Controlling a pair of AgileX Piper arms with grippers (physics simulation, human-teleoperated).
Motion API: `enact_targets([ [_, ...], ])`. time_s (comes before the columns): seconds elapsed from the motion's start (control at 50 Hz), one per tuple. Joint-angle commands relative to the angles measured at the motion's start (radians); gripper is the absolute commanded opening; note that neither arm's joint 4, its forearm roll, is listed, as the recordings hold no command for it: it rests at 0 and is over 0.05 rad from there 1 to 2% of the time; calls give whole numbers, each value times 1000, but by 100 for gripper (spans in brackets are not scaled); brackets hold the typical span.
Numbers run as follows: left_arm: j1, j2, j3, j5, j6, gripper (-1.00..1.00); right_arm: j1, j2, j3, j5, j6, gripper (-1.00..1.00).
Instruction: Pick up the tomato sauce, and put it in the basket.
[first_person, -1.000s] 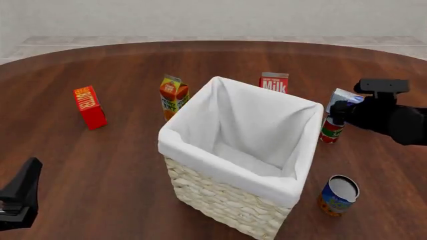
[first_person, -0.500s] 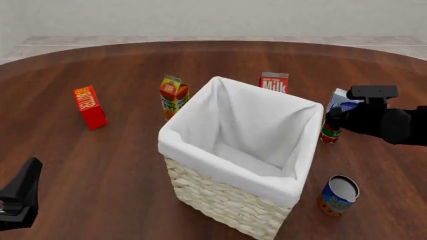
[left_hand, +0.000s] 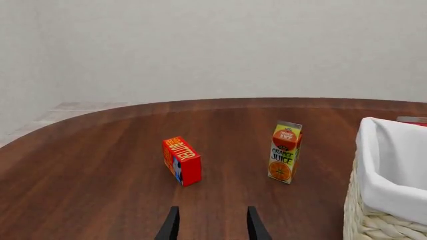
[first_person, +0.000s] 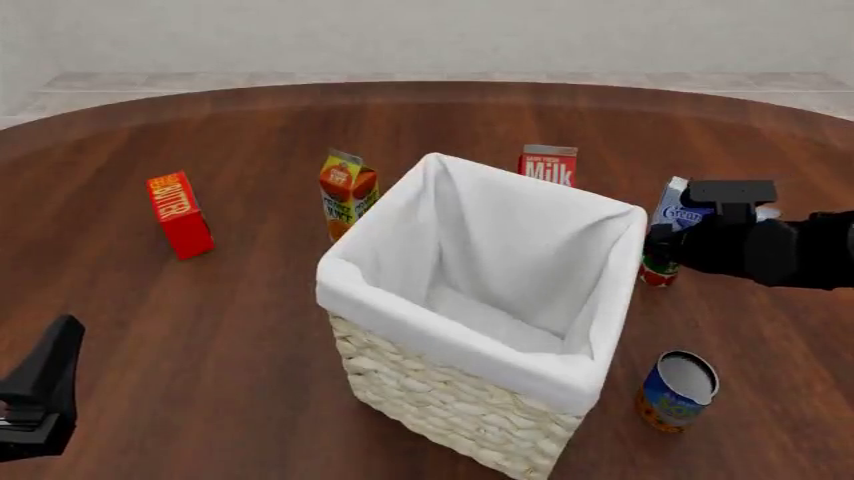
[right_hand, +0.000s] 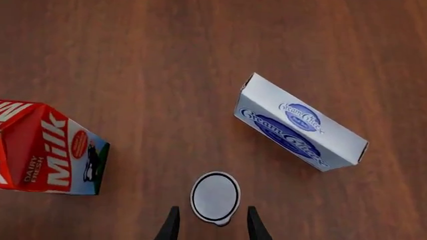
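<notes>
Fingertips (right_hand: 172, 224) of the right gripper (right_hand: 211, 227) stood spread apart, pointing down over the tomato sauce (right_hand: 215, 197), whose grey metal top lay between them in the right wrist view, with the tips not touching the can; in the front view that gripper (first_person: 663, 250) hung directly above the can (first_person: 655, 270), which stood upright on the table (first_person: 200, 320) just to the right of the basket (first_person: 487, 310) and outside it; the cream cheese box (right_hand: 300, 129) lay on the wood just beside the can, and the milk carton (right_hand: 50, 150) stood near it on the other side, close behind the basket's far rim in the front view; the left gripper (left_hand: 211, 231) also had its fingers parted with nothing between them, low at the near left of the table, well apart from everything; ahead of it were the butter box (left_hand: 182, 161), lying on its side, and the orange juice carton (left_hand: 285, 152), upright, the juice near the basket's left corner; the basket, white lining folded over its rim, sat at the middle of the table and held nothing that could be seen; a blue and yellow can (first_person: 677, 390) stood upright near its near right corner.
</notes>
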Motion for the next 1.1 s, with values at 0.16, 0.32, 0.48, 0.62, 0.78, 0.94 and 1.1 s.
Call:
enact_targets([
  [0.16, 0, 0, 0, 0, 0, 100, -2, 56, -30, 8, 2, 100],
  [0.32, 0, 0, 0, 0, 0, 100, -3, 67, -39, 17, -1, 100],
  [0.48, 0, 0, 0, 0, 0, 100, -3, 86, -53, 21, -2, 100],
  [0.62, 0, 0, 0, 0, 0, 100, -2, 101, -62, 26, -1, 100],
  [0.78, 0, 0, 0, 0, 0, 100, -2, 117, -71, 21, 2, 100],
  [0.94, 0, 0, 0, 0, 0, 100, 14, 106, -66, 24, -4, -100],
  [1.1, 0, 0, 0, 0, 0, 100, 17, 76, -52, 25, -4, -100],
])
